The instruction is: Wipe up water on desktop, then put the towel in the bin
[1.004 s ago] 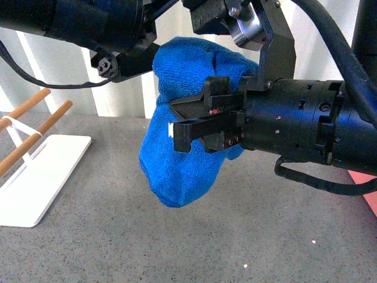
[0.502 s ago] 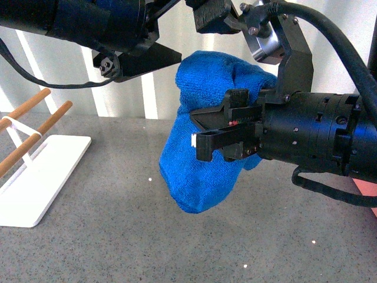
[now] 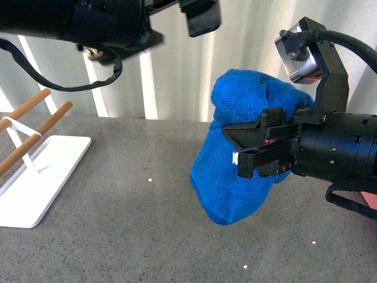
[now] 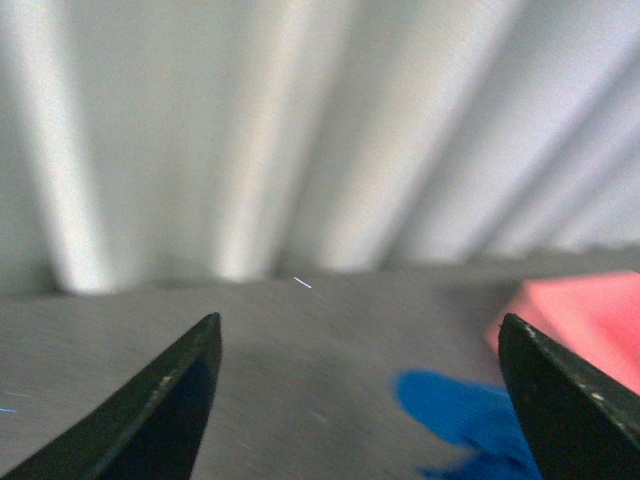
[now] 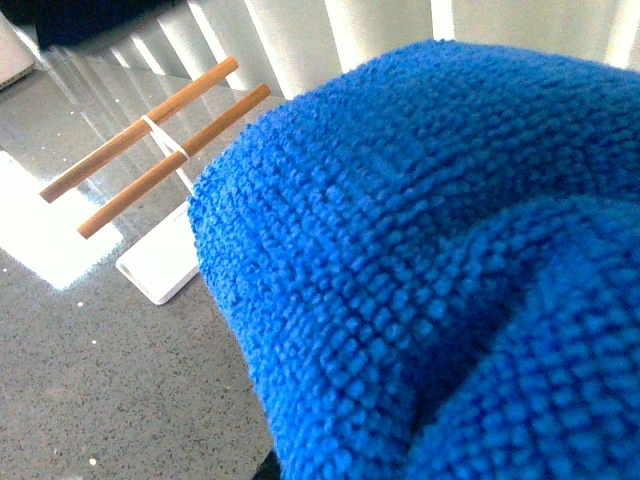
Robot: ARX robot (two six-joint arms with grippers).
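Note:
The blue towel (image 3: 235,177) hangs bunched above the speckled grey desktop (image 3: 118,236), and my right gripper (image 3: 254,148) is shut on it from the right. In the right wrist view the towel (image 5: 420,250) fills most of the picture and hides the fingers. My left gripper (image 4: 357,320) is open, its dark fingertips (image 4: 190,370) wide apart and holding nothing. Between them, blurred, lie the towel (image 4: 455,410) and a corner of the pink bin (image 4: 590,320). In the front view only a sliver of the bin (image 3: 370,203) shows behind the right arm.
A white rack (image 3: 41,177) with two wooden rods (image 3: 35,127) stands on the desktop at the left. My left arm (image 3: 88,23) spans the top left of the front view. White vertical slats (image 3: 177,71) close the back.
My right gripper has carried the towel to the right, toward the bin's side. The left arm's pointed finger has lifted a little in the front view, away from the towel.

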